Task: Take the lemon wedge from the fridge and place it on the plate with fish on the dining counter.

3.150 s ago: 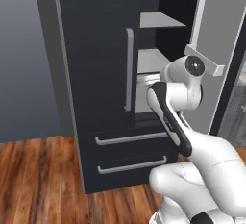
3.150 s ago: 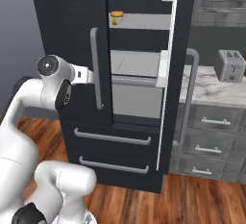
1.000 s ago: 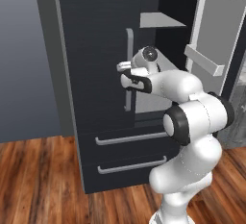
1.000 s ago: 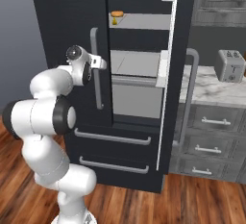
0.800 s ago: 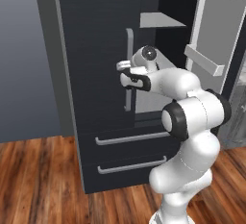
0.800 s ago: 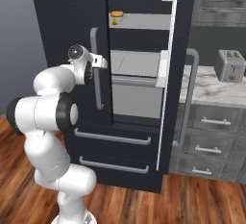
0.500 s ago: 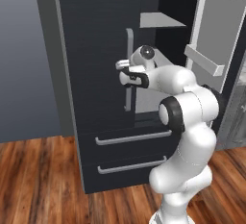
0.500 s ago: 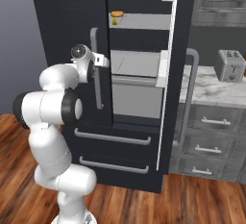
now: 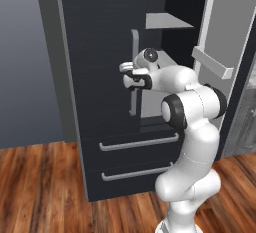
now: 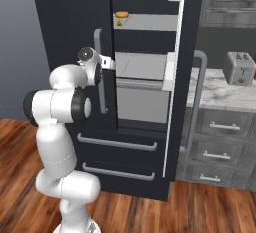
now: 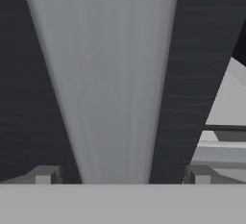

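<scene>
Gripper (image 11: 120, 175) stands wide open, astride the left fridge door handle (image 11: 110, 83). I should centre on it, then clamp squarely.

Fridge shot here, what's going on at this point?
The white robot arm has its open gripper set around the long grey vertical handle of the tall black fridge's left door, one fingertip on each side, not yet closed. The right door stands open, showing grey shelves. A tiny yellow lemon wedge sits on the upper shelf beside a flat orange item, untouched.
</scene>
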